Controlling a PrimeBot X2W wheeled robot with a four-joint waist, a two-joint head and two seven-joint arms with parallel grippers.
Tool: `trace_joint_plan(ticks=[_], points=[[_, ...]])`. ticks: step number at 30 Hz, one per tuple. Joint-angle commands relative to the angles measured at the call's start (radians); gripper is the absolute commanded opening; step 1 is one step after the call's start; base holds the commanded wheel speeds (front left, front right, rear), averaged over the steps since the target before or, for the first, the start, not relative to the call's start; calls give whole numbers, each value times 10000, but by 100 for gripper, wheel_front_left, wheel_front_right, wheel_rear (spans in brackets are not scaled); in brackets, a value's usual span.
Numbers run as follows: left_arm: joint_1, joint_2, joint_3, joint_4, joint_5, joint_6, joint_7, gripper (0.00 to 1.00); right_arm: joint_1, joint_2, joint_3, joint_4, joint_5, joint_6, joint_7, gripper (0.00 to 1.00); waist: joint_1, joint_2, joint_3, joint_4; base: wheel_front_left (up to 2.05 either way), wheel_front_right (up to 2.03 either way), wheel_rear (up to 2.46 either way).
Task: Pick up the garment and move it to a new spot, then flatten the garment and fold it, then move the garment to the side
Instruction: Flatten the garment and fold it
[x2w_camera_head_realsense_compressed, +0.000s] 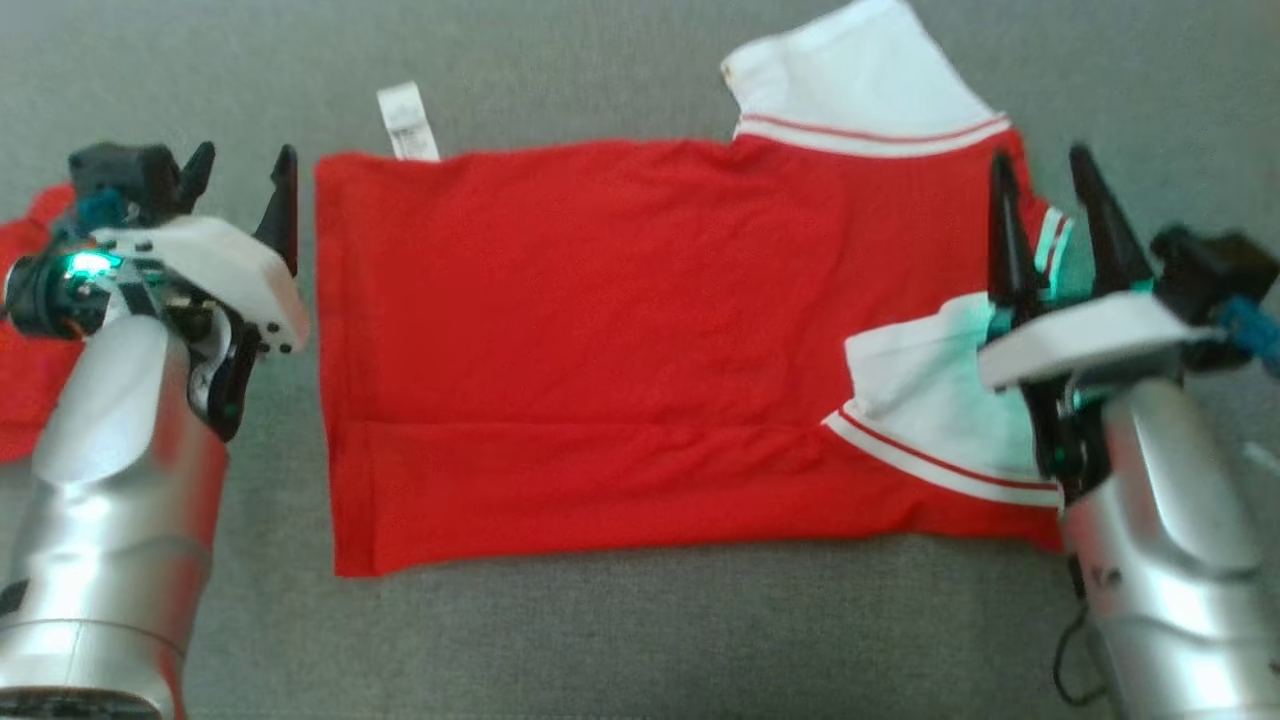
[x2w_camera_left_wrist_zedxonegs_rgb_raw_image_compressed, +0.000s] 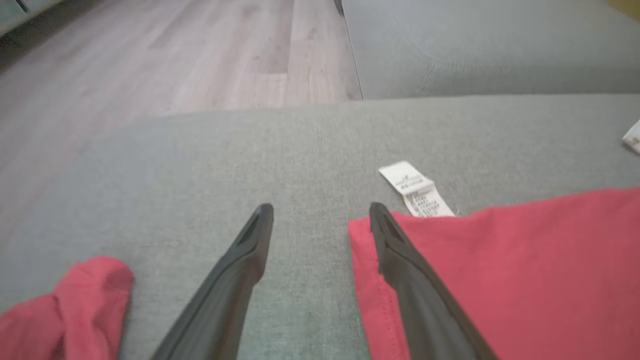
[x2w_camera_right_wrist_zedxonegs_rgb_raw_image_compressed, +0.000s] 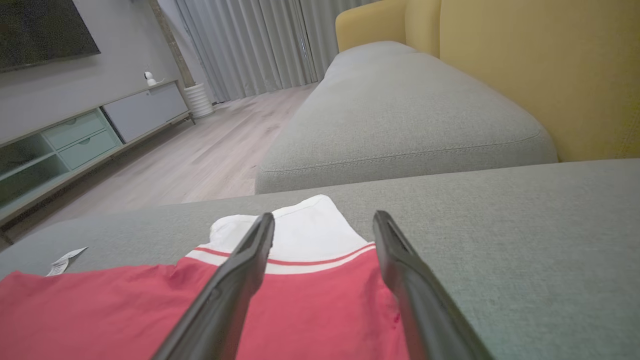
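At the far left of the head view a separate red cloth (x2w_camera_head_realsense_compressed: 25, 390) lay bunched on the grey cushion (x2w_camera_head_realsense_compressed: 640, 640), apart from the work. Just right of it hung the left gripper (x2w_camera_head_realsense_compressed: 245, 165), fingers spread wide and holding nothing. In its wrist view, one finger (x2w_camera_left_wrist_zedxonegs_rgb_raw_image_compressed: 400, 260) crossed the hem corner of the garment (x2w_camera_left_wrist_zedxonegs_rgb_raw_image_compressed: 500, 270) while the other sat over bare cushion. Whether that finger touched the cloth could not be told.

The garment (x2w_camera_head_realsense_compressed: 600, 340) lay spread flat across the middle of the head view, its long axis running left to right. The hem was at the left, with a white label (x2w_camera_head_realsense_compressed: 407, 122) poking out at the upper left. White sleeves lay at the upper right (x2w_camera_head_realsense_compressed: 860, 80) and lower right (x2w_camera_head_realsense_compressed: 920, 390).

The right gripper (x2w_camera_head_realsense_compressed: 1040, 180) stood over the sleeve end at the right, also wide open and empty.

So each arm had one short end of the garment. The hem belonged to the left arm, which was nearer it, and the sleeves to the right. A fold along the length would probably mean carrying one long edge over toward the other.
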Motion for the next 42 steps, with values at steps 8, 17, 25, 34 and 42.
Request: trace_joint_plan(ticks=[8,17,25,34,42], points=[[-598,1259,-1439,-777,-2460,16,659,100,-931,-20,559,-49,10,33,-148,100,-4,0,1144,-160,0,0,0],[-654,1511,-2338,-1095,-3703,15,-202,100,-1271,-236,524,239,91,33,-237,100,-4,0,1213,-84,0,0,0],[-788,1602,-2986,-917,-4268,14,-484,100,-1356,-172,674,478,32,33,-284,100,-4,0,1176,-99,0,0,0],[-1004,1548,-3758,-125,-4483,14,-476,93,-1827,-465,812,584,-101,33,68,100,-4,0,1395,-92,0,0,0],[-1630,1215,-4066,355,-4174,14,-1520,0,-3617,-1386,1124,1481,-369,33,2556,100,-4,0,1616,651,0,0,0]])
